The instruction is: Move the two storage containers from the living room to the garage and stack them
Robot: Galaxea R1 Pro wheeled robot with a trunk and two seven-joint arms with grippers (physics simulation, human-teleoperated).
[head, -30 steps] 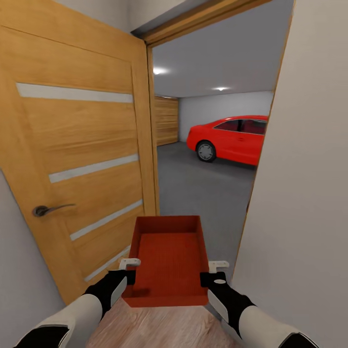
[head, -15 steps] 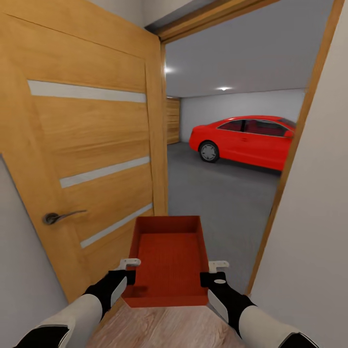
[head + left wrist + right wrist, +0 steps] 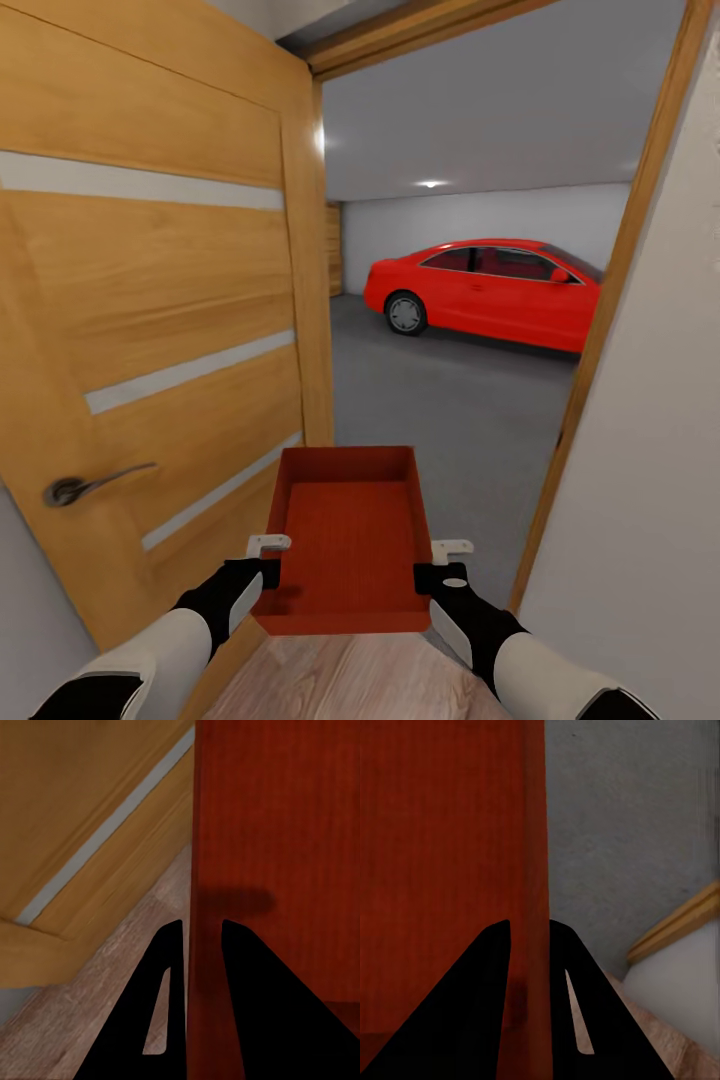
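Speckled grey garage floor (image 3: 440, 390) ahead; both fingers pinch ribbed rectangular container (image 3: 348, 530) walls.

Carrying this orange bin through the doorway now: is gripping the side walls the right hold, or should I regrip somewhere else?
Keep it. The storage container has thin, straight, lidless walls, so each gripper pinches one long wall from above: left gripper on its left wall, right gripper on its right. Opposed grips near your end look balanced.
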